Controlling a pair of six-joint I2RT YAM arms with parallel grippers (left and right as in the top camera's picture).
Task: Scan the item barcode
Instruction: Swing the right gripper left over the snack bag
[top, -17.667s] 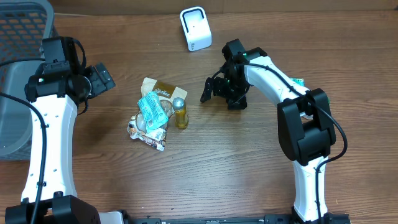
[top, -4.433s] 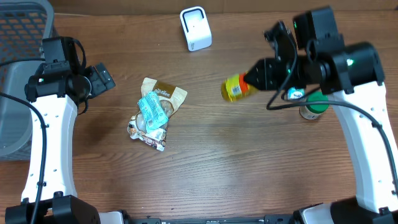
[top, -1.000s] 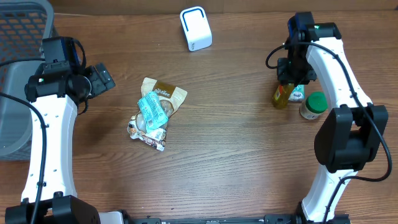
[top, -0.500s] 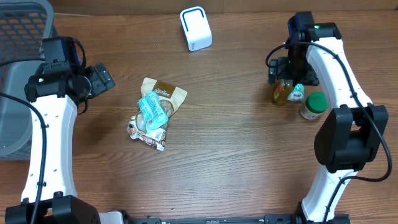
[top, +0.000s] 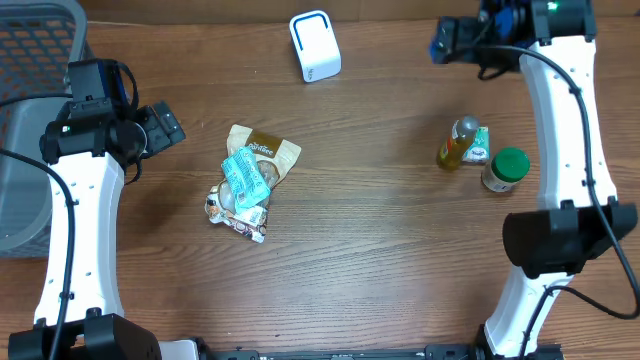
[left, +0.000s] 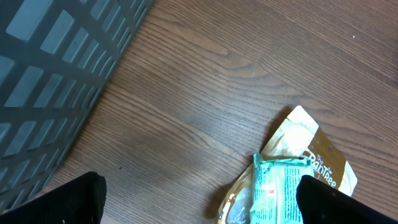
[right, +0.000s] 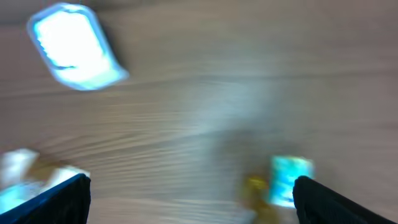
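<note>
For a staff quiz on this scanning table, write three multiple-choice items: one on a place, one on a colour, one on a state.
1. The bottle is:
A. at the far left
B. beside the jar
C. in the centre

2. The jar's lid is:
A. red
B. green
C. white

3. The right gripper is:
A. shut on the bottle
B. shut on the jar
C. open and empty

Answers:
1. B: bottle and jar stand close together on the right.
2. B: the lid shows green from overhead.
3. C: its fingers are spread, well away from every item.
</note>
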